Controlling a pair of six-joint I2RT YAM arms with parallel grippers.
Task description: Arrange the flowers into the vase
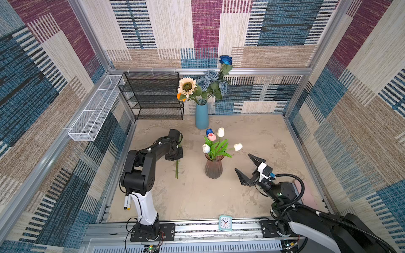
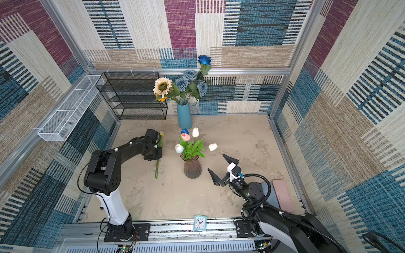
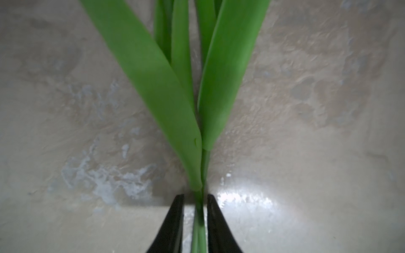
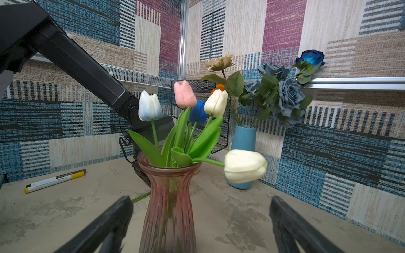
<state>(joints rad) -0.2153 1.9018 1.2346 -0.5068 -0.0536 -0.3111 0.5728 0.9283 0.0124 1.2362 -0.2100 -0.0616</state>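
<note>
Between the narrowly parted jaws of the left tool lies a tulip stem on the table, a gap showing beside it. Just ahead of the right tool, spread wide and empty, stands the pink glass vase holding five tulips.

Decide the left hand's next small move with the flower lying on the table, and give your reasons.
Probably close the left hand on the stem. Its fingers stand slightly apart either side of that stem, which lies flat on the table, so nothing looks gripped yet. The flower is not yet in the pink glass vase beside it.
</note>
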